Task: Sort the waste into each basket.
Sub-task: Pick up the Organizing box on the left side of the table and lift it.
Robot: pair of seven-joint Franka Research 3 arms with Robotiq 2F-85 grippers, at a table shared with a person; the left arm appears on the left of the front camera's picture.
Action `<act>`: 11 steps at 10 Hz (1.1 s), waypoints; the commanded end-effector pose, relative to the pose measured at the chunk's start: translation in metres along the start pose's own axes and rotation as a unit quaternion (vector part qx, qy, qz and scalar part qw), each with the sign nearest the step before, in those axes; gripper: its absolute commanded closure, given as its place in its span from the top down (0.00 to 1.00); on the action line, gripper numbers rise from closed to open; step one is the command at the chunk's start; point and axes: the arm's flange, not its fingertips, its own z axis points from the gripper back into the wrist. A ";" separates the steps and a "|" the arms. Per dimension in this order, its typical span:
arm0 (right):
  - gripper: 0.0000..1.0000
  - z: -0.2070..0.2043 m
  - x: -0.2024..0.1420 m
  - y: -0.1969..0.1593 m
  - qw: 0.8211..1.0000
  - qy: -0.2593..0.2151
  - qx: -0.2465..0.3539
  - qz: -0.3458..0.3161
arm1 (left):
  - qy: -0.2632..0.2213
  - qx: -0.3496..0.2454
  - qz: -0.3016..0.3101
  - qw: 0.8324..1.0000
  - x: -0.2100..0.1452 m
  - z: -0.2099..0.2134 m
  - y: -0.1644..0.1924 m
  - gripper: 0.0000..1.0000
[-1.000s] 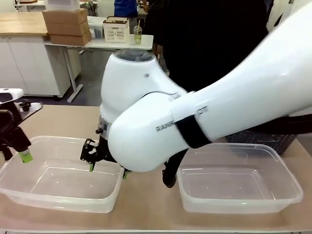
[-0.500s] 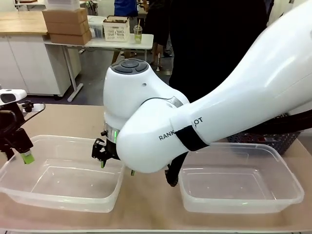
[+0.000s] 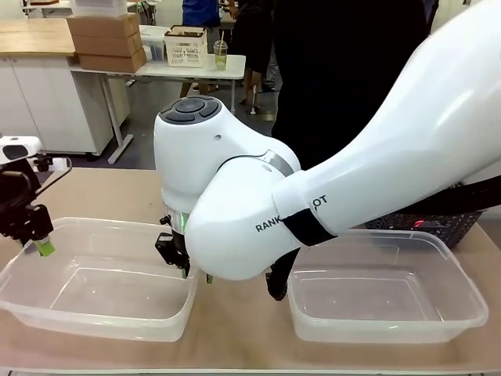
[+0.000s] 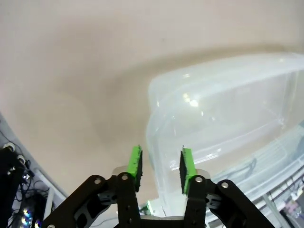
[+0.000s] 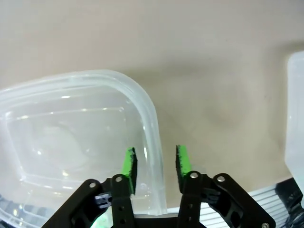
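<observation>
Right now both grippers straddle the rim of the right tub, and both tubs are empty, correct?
No: the front view shows the left gripper and the right gripper straddling the rim of the left tub, not the right tub. Both tubs are empty.

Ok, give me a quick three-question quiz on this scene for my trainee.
1. Short answer: what stands just behind the right tub?
2. Multiple choice: the left pincer and the right pincer have their fingers either side of a rim. Whose? A) both on the left tub; B) both on the right tub; C) one tub each.
3. True or false: a bottle lies in the right tub.
Key: 1, a dark lattice basket; 2, A; 3, false.
</observation>
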 end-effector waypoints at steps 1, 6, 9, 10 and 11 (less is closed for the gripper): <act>0.00 -0.002 -0.002 0.009 1.000 -0.020 -0.016 -0.012 | -0.022 0.043 0.031 0.998 -0.022 -0.016 -0.014 0.06; 0.00 0.028 0.012 -0.008 1.000 -0.003 -0.027 0.002 | -0.029 0.078 0.052 0.995 -0.023 -0.007 -0.018 0.00; 0.00 0.117 0.016 -0.044 0.994 0.008 -0.076 0.081 | -0.076 0.060 0.078 0.992 -0.041 0.060 -0.055 0.00; 0.00 0.145 0.014 -0.060 0.987 0.024 -0.109 0.111 | -0.112 0.039 0.081 0.990 -0.051 0.091 -0.073 0.00; 0.00 0.163 0.013 -0.074 0.982 0.027 -0.139 0.127 | -0.116 0.005 0.065 0.991 -0.058 0.120 -0.088 0.00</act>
